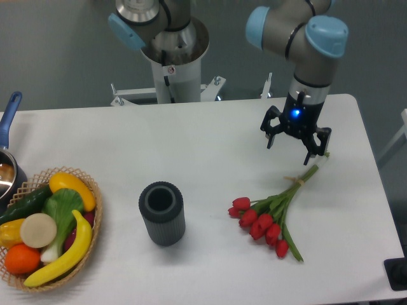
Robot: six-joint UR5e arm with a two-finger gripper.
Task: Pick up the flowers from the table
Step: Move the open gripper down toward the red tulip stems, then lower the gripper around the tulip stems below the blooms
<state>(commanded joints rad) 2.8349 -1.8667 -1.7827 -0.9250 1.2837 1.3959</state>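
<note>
I see my gripper hanging above the table with its two fingers spread wide apart and nothing between them, a blue light glowing on its body. The flowers lie flat on the white top just below and nearer the camera than the gripper, the stem ends reaching up close beside its left-hand fingertip while the red buds fan out lower down toward the front edge. Well off to the gripper's right stands a dark ribbed cylinder, and farther right still a wicker basket of fruit and vegetables.
</note>
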